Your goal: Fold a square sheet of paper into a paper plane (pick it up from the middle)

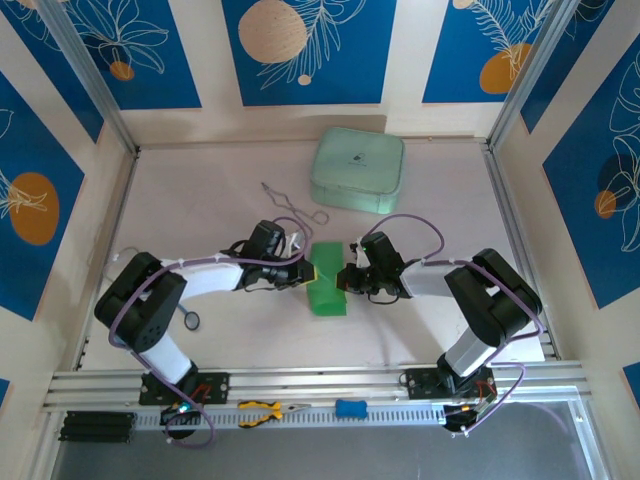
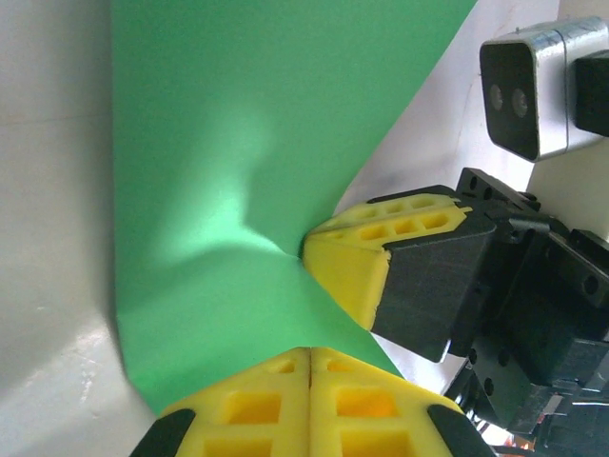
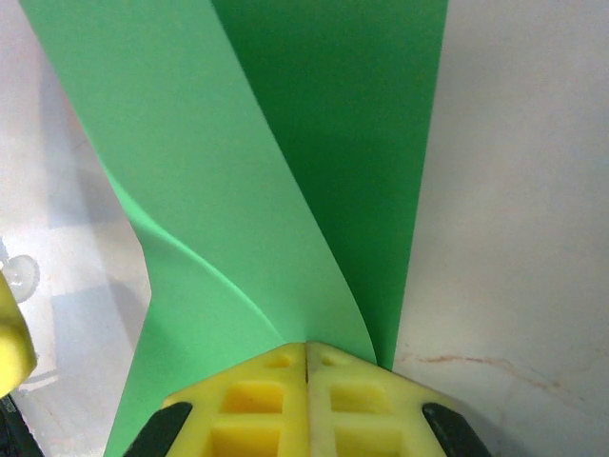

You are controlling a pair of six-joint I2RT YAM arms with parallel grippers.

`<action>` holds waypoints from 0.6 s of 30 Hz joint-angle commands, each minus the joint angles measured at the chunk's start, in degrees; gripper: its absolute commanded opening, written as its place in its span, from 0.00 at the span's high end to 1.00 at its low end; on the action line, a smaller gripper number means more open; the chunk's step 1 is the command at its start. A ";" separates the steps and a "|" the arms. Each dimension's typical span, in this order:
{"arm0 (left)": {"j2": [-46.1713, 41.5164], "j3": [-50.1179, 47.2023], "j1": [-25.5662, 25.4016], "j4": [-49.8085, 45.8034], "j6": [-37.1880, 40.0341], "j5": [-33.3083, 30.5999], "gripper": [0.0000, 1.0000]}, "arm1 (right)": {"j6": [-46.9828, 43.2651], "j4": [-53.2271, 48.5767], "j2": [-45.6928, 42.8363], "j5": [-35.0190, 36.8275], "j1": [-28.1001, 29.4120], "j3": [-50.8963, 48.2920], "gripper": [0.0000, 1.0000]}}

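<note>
White tabletop (image 1: 220, 200) inside a blue-patterned enclosure is carrying the work, with a mint-green case (image 1: 357, 170) sitting well behind the arms. The bright green square sheet of paper (image 1: 326, 288) is lying near the middle of the table between the two wrists, bowing upward rather than resting flat. The left gripper (image 1: 306, 272) is hovering by one side edge, its yellow fingers pressed together without holding the sheet, and the right gripper (image 1: 347, 280) is clamping the opposite edge. A soft dent is showing in the paper near the right fingers. Pulling the right arm away is likely risking a tear or slip, while pushing inward is risking a stray crease that would skew the centre fold.
</note>
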 commanded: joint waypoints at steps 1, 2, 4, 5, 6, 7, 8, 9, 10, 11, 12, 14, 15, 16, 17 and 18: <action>1.42 -1.69 -1.22 4.84 -3.03 2.22 1.00 | -0.75 -9.73 1.69 6.15 -0.37 -2.60 1.00; 1.79 -2.47 -1.50 6.69 -3.89 2.28 1.00 | -0.76 -9.75 1.70 6.16 -0.37 -2.60 1.00; 2.74 -3.86 -1.76 10.46 -5.27 3.06 1.00 | -0.67 -9.74 1.80 6.01 -0.37 -2.60 1.00; 3.12 -4.14 -1.86 11.08 -5.41 3.29 1.00 | -0.63 -9.75 1.81 6.03 -0.30 -2.63 1.00; 3.50 -4.31 -1.89 10.65 -4.74 3.05 1.00 | -0.53 -9.74 1.79 6.04 -0.23 -2.67 1.00; 3.76 -4.46 -1.91 9.52 -3.73 2.26 1.00 | -0.34 -9.62 1.88 6.05 -0.20 -2.73 1.00; 4.00 -4.83 -1.96 8.69 -2.90 1.21 1.00 | -0.23 -9.58 1.89 6.00 -0.19 -2.90 1.00; 4.30 -5.40 -1.96 8.26 -2.18 0.25 1.00 | -0.14 -9.49 1.93 6.06 -0.10 -3.03 1.00; 4.78 -6.13 -1.93 8.85 -1.90 -0.18 1.00 | -0.08 -9.37 1.97 5.99 -0.10 -3.12 1.00; 5.43 -6.87 -1.89 9.91 -2.05 -0.17 1.00 | -0.08 -9.47 1.96 6.07 -0.08 -3.21 1.00; 6.10 -7.91 -1.89 11.52 -2.49 -0.10 1.00 | -0.01 -9.41 1.97 6.16 -0.10 -3.17 1.00; 7.21 -9.45 -1.90 13.84 -2.73 -0.03 1.00 | -0.06 -9.23 2.01 6.01 -0.05 -3.22 1.00; 7.43 -10.08 -1.90 14.24 -2.78 -0.46 1.00 | -0.05 -9.44 2.06 6.02 -0.09 -3.07 1.00; 7.37 -10.41 -1.89 13.99 -2.32 -1.12 1.00 | -0.03 -9.47 1.98 6.12 -0.01 -3.09 1.00; 7.09 -10.31 -1.89 13.14 -1.84 -1.48 1.00 | -0.01 -9.49 1.97 6.16 -0.01 -3.11 1.00; 6.62 -9.90 -1.94 11.91 -1.07 -1.74 1.00 | -0.05 -9.57 1.97 6.14 0.04 -3.15 1.00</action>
